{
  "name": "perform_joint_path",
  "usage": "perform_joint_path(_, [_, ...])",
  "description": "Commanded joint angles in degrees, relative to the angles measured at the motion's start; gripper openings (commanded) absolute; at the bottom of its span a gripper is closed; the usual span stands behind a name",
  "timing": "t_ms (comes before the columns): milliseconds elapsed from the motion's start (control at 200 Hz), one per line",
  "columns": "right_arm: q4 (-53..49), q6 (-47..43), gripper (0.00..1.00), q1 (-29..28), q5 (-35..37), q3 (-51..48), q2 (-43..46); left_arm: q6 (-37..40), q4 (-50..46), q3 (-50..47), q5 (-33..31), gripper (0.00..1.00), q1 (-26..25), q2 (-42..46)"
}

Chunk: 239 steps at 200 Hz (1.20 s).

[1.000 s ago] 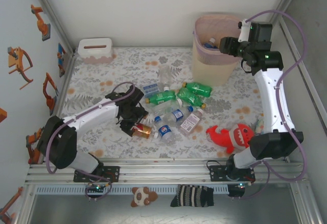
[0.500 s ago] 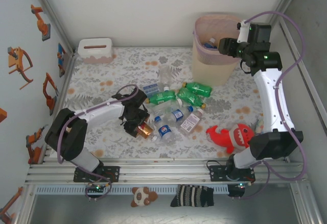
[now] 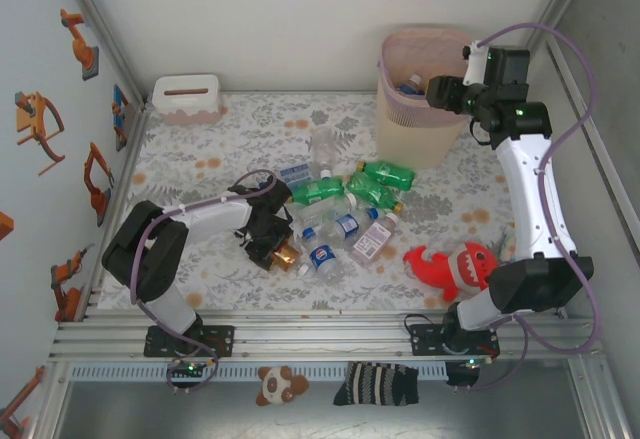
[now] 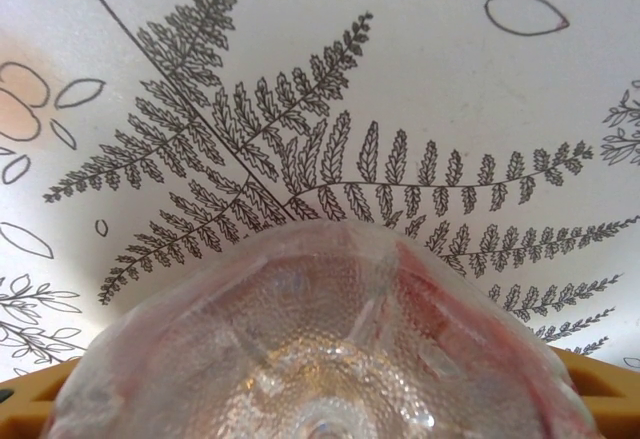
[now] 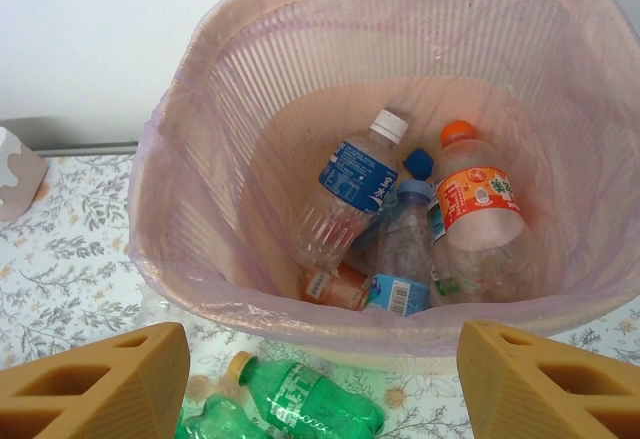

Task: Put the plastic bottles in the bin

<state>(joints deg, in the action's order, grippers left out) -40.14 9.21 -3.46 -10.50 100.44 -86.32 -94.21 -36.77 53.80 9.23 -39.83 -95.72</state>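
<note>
- The left gripper (image 3: 272, 246) sits low on the flowered counter (image 3: 200, 149), at the left edge of the heap of plastic bottles (image 3: 345, 214).
- Its jaws pinch one clear bottle with a red-orange label (image 3: 285, 253). In the left wrist view the bottle's dimpled base bulges up between the two orange fingers (image 4: 40, 389), with fern print behind it.
- That bottle appears to be held end-on, with its long axis running down and away from the wrist.
- The bin (image 3: 410, 139) stands at the far right of the counter, well apart from the left jaws. It lies up and to the right of them, beyond the heap, so the carry has to cross over the loose bottles.
- The right gripper (image 3: 440, 92) hovers at the bin's rim and is the nearer arm to it. Its fingers (image 5: 110, 384) are spread wide with nothing between them.
- Several bottles (image 5: 400, 229) already lie in the bottom of the bin.
- A red shark toy (image 3: 455, 264) lies to the right of the heap, and a white slotted box (image 3: 187, 97) sits at the far left.
- Compared with a second ago, the left arm's elbow has swung up and inward, and the held bottle has shifted slightly right. The right gripper has barely moved.
</note>
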Motion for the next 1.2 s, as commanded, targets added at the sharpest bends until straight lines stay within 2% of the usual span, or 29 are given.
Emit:
perform_joint_path(0, [-0.11,-0.34,0.7,-0.34,-0.2,-0.33,2.49,-0.23,-1.41,0.41,-0.07,0.6,0.0,1.31])
perform_joint_path(190, [-0.18,0.07,0.7,-0.31,-1.07,-0.77,3.44,1.61,-4.34,1.97,-3.2,0.58,0.12,5.17])
perform_joint_path(335, [0.53,0.45,0.7,-0.32,-3.35,-1.59,4.51,6.82,-4.03,4.13,-7.87,0.57,0.12,10.38])
perform_joint_path(446, [3.15,0.81,0.7,-0.32,-7.6,-3.99,6.05,12.38,0.71,4.15,-9.87,0.58,0.36,15.27])
perform_joint_path(686, [10.72,3.62,0.7,-0.52,-22.44,-9.21,8.9,28.76,14.55,3.8,-10.93,0.58,0.62,25.97])
perform_joint_path(946, [18.01,5.79,0.7,-3.25,-35.41,-13.26,11.7,42.67,31.73,1.95,-5.35,0.55,1.99,35.17])
perform_joint_path(1051, [21.22,5.85,0.7,-5.76,-39.27,-15.0,12.83,47.18,38.4,1.8,-0.58,0.55,2.77,37.09])
perform_joint_path(1192, [24.64,5.81,0.7,-10.33,-44.57,-16.09,13.53,54.1,47.26,3.1,10.82,0.55,3.4,36.78])
